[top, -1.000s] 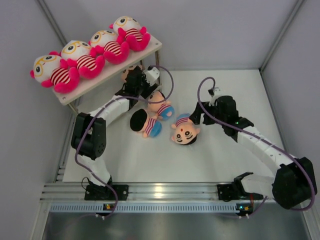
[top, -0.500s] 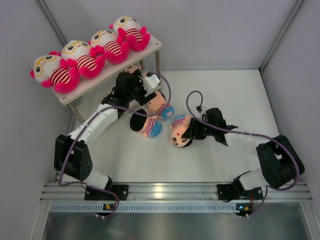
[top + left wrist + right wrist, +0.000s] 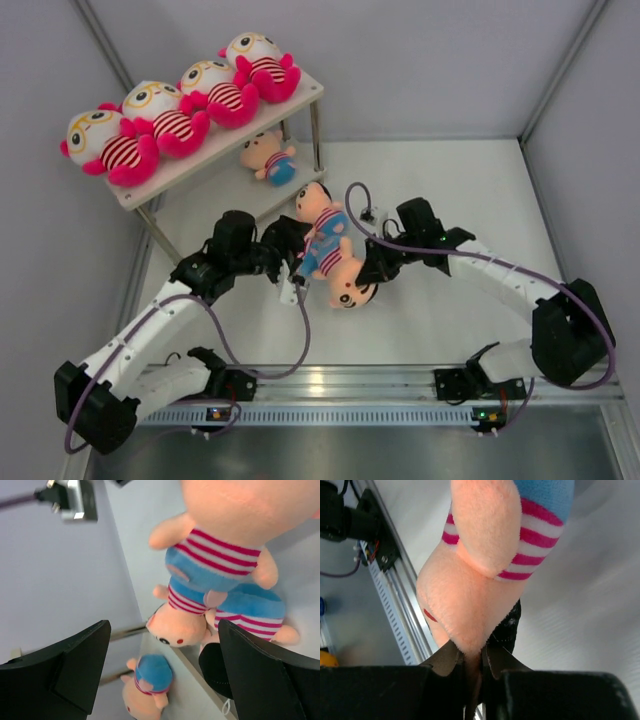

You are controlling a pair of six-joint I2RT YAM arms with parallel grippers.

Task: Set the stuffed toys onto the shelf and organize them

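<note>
Several pink-limbed stuffed toys (image 3: 175, 122) lie in a row on the shelf's top board (image 3: 130, 190). One peach-faced doll (image 3: 268, 158) lies on the lower board, also in the left wrist view (image 3: 147, 680). On the table lies another peach-faced doll (image 3: 318, 208). My right gripper (image 3: 372, 268) is shut on the head of a third doll (image 3: 345, 287), pinching the plush (image 3: 470, 605) between its fingertips (image 3: 447, 657). My left gripper (image 3: 287, 262) stands open just left of these dolls, nothing between its fingers (image 3: 75, 665). A black-haired doll (image 3: 250, 607) lies by its right finger.
The shelf's thin metal legs (image 3: 316, 125) stand on the white table. Grey walls close in the left, back and right. A metal rail (image 3: 320, 385) carrying both arm bases runs along the near edge. A purple cable (image 3: 300, 340) loops from the left arm.
The right gripper came down and shut on a doll's head, then moved left with it. The left arm drew back from the shelf toward the near side, uncovering a doll on the lower board.
</note>
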